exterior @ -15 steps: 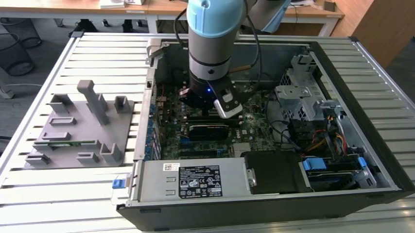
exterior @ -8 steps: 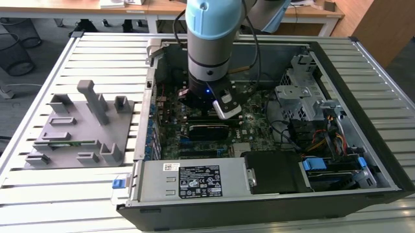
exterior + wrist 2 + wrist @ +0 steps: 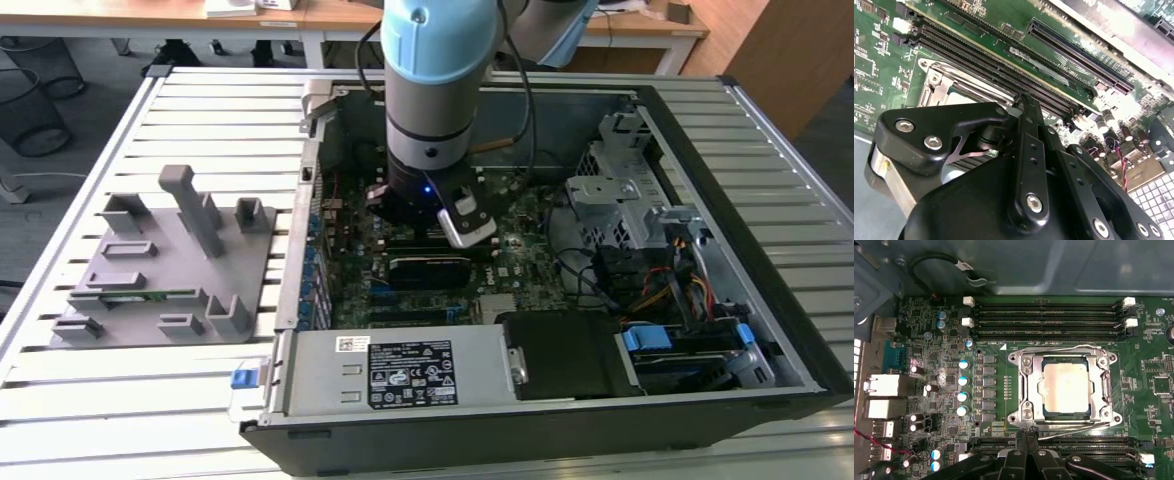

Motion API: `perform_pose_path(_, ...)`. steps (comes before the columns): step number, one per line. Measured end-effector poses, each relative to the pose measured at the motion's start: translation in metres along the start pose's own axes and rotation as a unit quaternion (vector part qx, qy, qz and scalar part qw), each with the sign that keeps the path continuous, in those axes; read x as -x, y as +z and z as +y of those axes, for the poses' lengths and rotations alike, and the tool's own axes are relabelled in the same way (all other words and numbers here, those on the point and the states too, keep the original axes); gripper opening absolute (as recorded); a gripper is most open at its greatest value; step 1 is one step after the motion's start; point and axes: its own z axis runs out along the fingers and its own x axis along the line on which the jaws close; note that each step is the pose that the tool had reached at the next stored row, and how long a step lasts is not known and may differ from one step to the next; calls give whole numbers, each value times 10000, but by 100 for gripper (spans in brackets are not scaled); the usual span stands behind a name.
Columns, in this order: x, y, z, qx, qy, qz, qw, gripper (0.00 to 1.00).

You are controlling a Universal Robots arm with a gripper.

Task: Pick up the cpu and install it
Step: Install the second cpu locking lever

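Cpu (image 3: pixel 1064 388) in socket frame (image 3: pixel 1026 390) on motherboard (image 3: pixel 934 365), memory slots (image 3: pixel 1046 315) beside it

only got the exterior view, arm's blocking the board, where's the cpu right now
Observer: In the first wrist view the cpu lies flat inside the socket frame, silver top up.
Operator: so the hand isn't holding it
Observer: No. The hand is shut, tips together with nothing between them, at the frame's edge and off the cpu.
Operator: memory slots filled
Observer: All but one of the long memory slots beside the socket look empty.
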Motion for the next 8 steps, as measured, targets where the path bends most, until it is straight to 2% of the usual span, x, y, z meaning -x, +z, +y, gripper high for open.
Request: perform_pose_path(8,0,-4,-35,9,1,0,10000,11)
